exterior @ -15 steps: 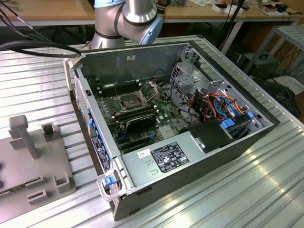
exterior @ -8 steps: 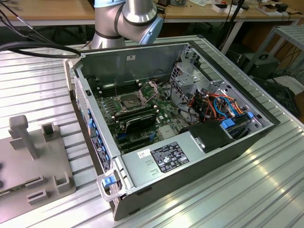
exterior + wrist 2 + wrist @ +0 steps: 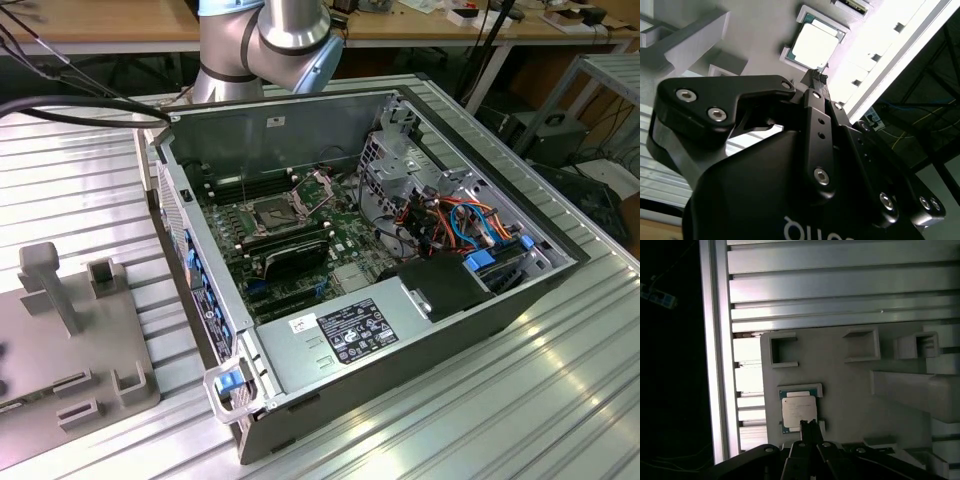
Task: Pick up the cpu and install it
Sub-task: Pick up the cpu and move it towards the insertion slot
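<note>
Silvery cpu (image 3: 799, 411) by claw (image 3: 809, 423), first wrist view

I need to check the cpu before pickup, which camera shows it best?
First wrist view: cpu face-on in its holder, gripper at one edge. Second wrist view shows the cpu slanted, with glare.

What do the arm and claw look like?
The arm is silver-grey metal with pale blue joint caps. The claw is matte black: angular linkage plates, slim fingers, silver socket-head screws, white lettering on its body.
</note>
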`<state>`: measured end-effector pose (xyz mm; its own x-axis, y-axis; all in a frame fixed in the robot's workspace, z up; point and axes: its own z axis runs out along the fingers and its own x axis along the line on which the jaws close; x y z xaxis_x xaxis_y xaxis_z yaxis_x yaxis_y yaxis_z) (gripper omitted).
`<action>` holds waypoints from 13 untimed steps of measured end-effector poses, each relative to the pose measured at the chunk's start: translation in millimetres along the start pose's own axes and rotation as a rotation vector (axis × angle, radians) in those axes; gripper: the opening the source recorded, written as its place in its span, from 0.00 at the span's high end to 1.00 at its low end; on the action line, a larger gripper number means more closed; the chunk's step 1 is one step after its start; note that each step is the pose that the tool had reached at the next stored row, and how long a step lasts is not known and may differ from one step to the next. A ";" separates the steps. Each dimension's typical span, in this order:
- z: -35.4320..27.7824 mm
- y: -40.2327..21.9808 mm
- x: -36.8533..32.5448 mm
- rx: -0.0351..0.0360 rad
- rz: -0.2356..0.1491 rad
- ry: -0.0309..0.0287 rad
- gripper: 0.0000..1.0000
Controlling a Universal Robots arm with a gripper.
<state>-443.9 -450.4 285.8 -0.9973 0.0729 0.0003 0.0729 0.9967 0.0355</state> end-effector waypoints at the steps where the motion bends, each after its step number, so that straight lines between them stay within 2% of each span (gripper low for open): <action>1: 0.0 0.0 0.0 0.0001 0.000 0.0000 0.89; 7: 0.5 -0.2 0.2 -0.0003 0.000 -0.0004 0.89; 13: 0.9 -1.4 3.8 0.0000 0.000 -0.0001 0.89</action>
<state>-447.8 -451.4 284.8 -0.9974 0.0727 0.0001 0.0727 0.9967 0.0355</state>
